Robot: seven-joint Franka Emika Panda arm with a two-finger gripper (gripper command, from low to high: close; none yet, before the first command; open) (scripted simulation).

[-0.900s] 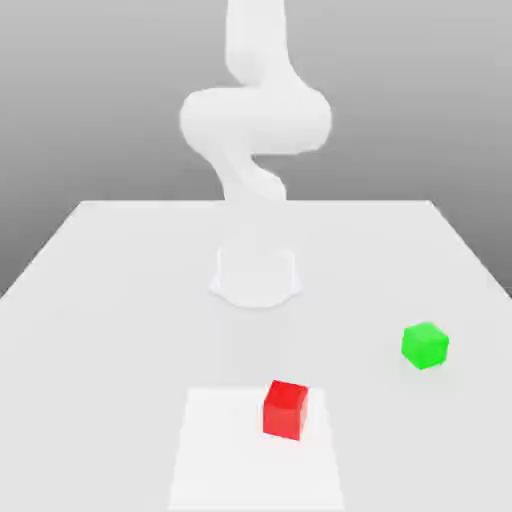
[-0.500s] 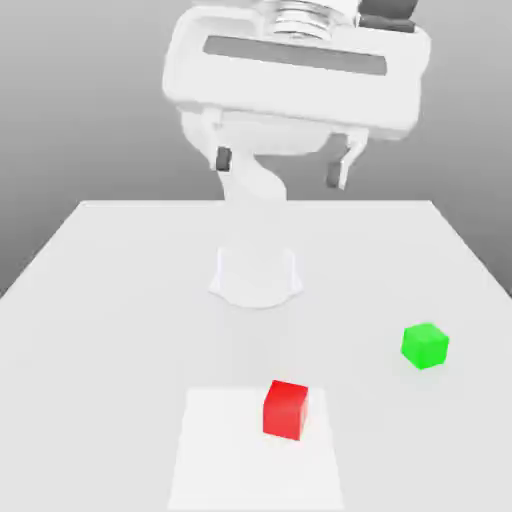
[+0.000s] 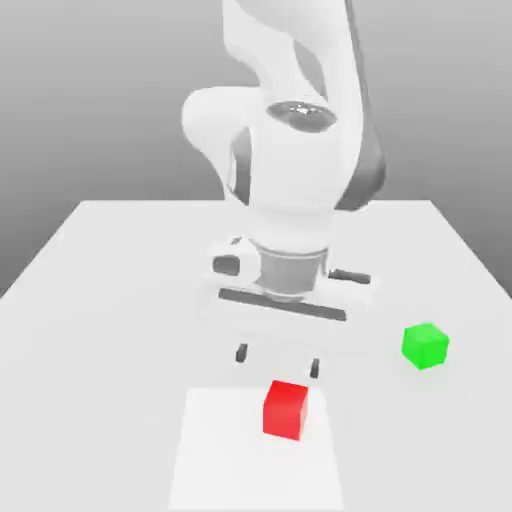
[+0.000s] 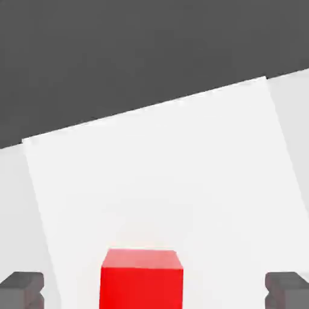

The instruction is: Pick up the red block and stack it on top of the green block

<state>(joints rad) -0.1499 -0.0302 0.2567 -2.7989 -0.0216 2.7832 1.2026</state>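
A white table [image 3: 120, 300] sits in front of a plain grey wall. In the exterior view, the red block [image 3: 286, 409] rests on a brighter white square [image 3: 220, 460] near the front edge. The green block [image 3: 425, 345] sits well apart, toward the exterior view's right. The gripper [image 3: 277, 361] hangs just behind the red block, pointing down, with its fingers wide apart and holding nothing.

In the hand view, the red block [image 4: 142, 279] lies between the two dark fingertips [image 4: 22, 288], not touching them.

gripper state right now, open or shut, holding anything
Gripper: open, holding nothing; fingertips hang just above the red block.
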